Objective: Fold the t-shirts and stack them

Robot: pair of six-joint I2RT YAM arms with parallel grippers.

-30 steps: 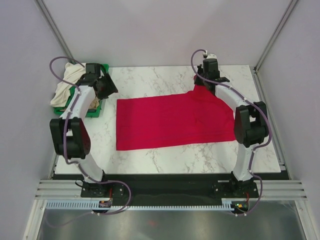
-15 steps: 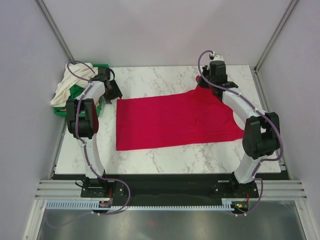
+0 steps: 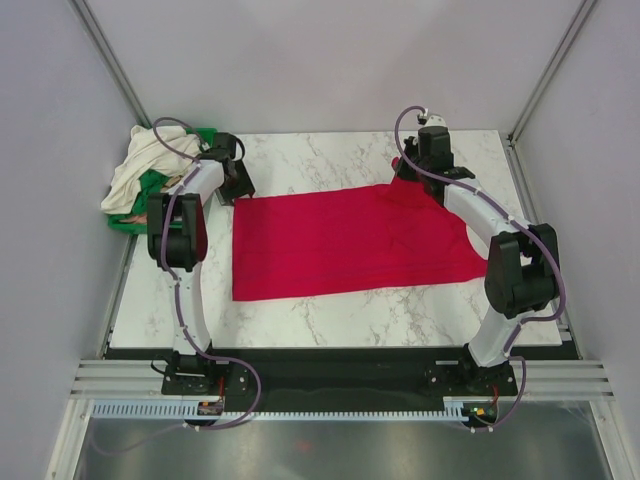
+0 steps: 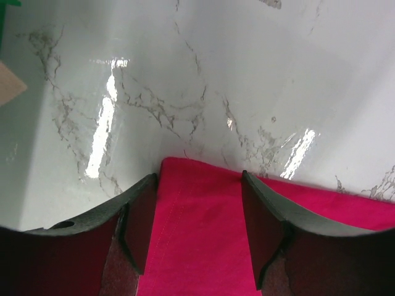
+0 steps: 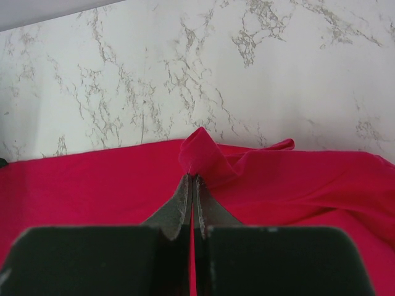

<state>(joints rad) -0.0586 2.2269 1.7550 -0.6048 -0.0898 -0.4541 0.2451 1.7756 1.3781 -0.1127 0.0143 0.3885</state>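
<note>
The crimson-red t-shirt (image 3: 340, 245) lies spread flat on the marble table. My left gripper (image 3: 240, 192) is open at the shirt's far left corner; in the left wrist view (image 4: 197, 197) the jaws straddle that red corner (image 4: 197, 234). My right gripper (image 3: 412, 176) is shut on a pinched fold at the shirt's far right edge; the fold (image 5: 200, 154) bunches up just past the tips (image 5: 193, 179). Cream-white and tan shirts (image 3: 135, 170) lie heaped at the far left on a green tray (image 3: 205, 135).
The marble table (image 3: 320, 160) ends in a black strip at the near edge. Frame posts stand at the far corners, with grey walls on both sides. A beige bit (image 4: 9, 83) shows at the left of the left wrist view.
My left arm has swung from the tray rightward and down to the red shirt's far left corner. My right gripper has held the far right edge, shifting slightly.
</note>
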